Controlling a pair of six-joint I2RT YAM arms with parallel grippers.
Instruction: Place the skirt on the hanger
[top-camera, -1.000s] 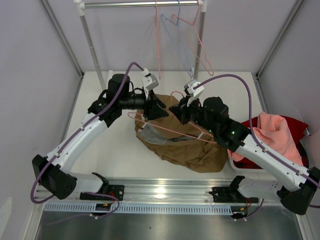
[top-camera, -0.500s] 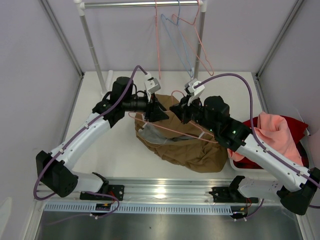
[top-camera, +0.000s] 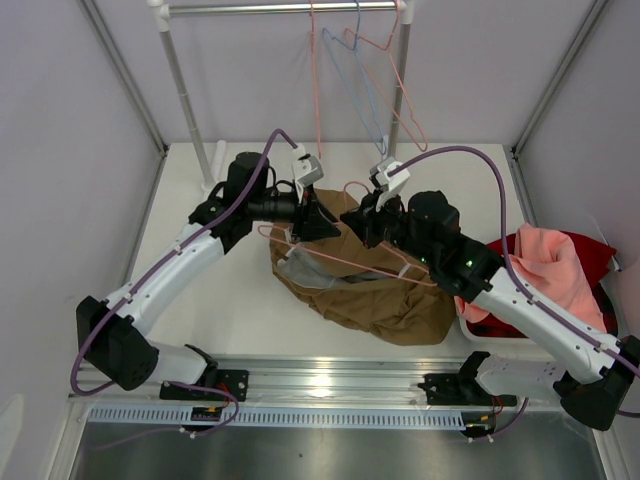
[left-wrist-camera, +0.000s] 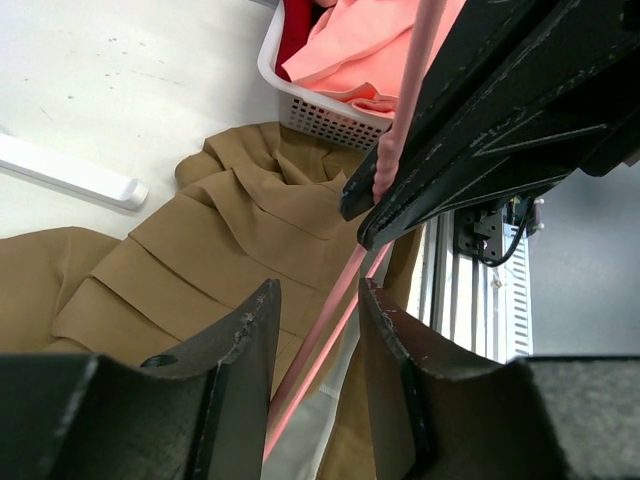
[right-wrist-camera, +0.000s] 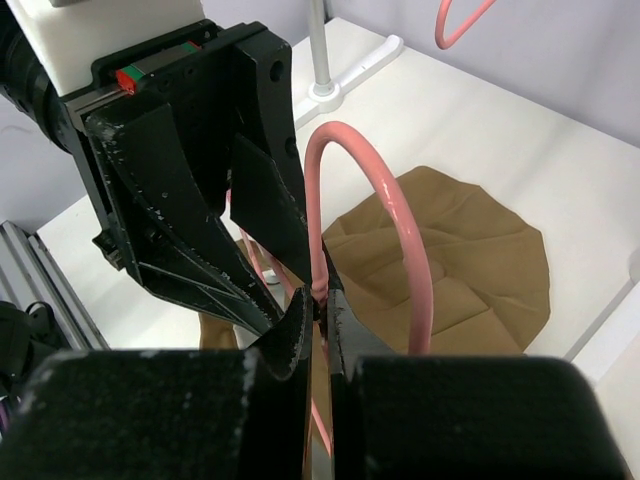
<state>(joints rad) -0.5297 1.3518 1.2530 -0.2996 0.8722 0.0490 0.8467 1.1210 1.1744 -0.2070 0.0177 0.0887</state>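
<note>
1 basket (left-wrist-camera: 320, 120), 2 cloths (left-wrist-camera: 370, 50) inside, skirt (left-wrist-camera: 220, 240) beside

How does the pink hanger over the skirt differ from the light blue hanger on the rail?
The pink hanger slants over the skirt; the light blue hanger hangs from the rail. The pink hanger's neck is pinched in the right hand; the light blue hanger is untouched. Both are thin wire.

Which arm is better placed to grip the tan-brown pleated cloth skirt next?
Right, likely: the left gripper is closing to take over, so the right gripper can soon let go of the thin salmon-pink wire hanger.
</note>
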